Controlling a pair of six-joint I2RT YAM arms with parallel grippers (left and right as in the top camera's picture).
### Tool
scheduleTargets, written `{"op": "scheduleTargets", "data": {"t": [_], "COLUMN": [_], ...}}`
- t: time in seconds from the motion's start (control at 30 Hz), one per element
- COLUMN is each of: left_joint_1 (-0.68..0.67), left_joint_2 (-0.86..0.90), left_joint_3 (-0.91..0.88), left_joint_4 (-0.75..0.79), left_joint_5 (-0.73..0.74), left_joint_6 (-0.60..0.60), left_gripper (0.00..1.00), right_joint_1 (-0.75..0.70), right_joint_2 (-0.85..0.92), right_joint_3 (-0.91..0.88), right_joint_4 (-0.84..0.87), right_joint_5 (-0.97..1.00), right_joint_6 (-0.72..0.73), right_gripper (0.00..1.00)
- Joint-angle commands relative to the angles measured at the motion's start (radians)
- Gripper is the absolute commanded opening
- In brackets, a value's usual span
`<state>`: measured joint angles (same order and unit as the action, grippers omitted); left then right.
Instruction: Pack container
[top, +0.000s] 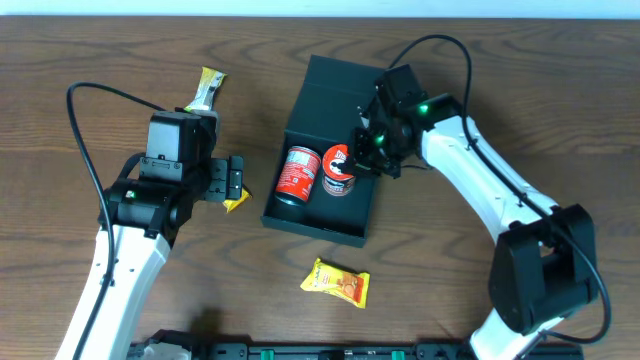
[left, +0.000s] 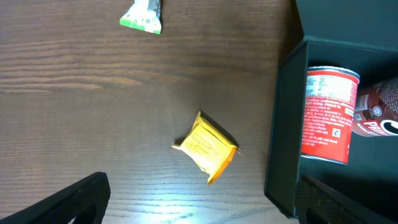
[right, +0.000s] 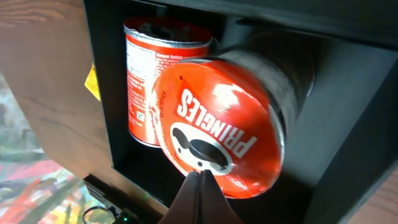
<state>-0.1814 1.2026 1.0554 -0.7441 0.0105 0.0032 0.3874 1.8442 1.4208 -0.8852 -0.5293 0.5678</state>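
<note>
A wood-grain bench (top: 100, 40) carries everything. Two white-and-black arms rise from its near edge, the left arm (top: 125, 255) at the left and the right arm (top: 480, 180) at the right.

The container (top: 318, 232), a dark teal-green box, sits at the middle of the bench, slightly right of centre. It is open, with its lid (top: 335, 95) folded back on the far side. Two cans lie side by side inside it. A red can (top: 297, 172) is on the left. A Pringles can (top: 338, 168) is on the right, its red lid facing the right wrist camera.

The right end effector (top: 365, 140) hangs over the far right part of the container, just beside the Pringles can. In the right wrist view its fingers are pressed together with nothing between them. Whether the tips touch the can's lid cannot be told.

The left end effector (top: 232, 180) is just left of the container, its fingers spread wide and holding nothing. A small yellow packet (left: 207, 147) lies on the bench below that gap, near the container's left wall but apart from it.

A snack bar (top: 208, 90) in a yellow wrapper with a green-and-white end lies far left. An orange-yellow packet (top: 336, 282) lies near the front, just beyond the container's near wall.
</note>
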Motion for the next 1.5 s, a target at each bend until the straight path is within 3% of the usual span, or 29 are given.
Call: {"op": "scheduleTargets", "data": {"t": [0.0,0.6,1.47], "left_joint_1": [-0.003,-0.003,-0.003], "left_joint_2": [0.005,0.037,0.037], "left_joint_3": [0.013,0.013,0.013], "left_joint_4": [-0.002,-0.002,-0.002], "left_joint_5": [-0.021,-0.021,-0.021], "left_joint_6": [0.001,0.000,0.000], "left_gripper": [0.95,0.96,0.96], "right_joint_1": [0.007,0.055,0.108], "right_joint_2": [0.000,0.000,0.000], "right_joint_3": [0.022,0.021,0.021], "right_joint_4": [0.003,-0.008,-0.167], "right_joint_5": [0.031,0.132,0.053], "right_joint_6": [0.015,0.015,0.105], "right_gripper": [0.02,0.01,0.02]}}
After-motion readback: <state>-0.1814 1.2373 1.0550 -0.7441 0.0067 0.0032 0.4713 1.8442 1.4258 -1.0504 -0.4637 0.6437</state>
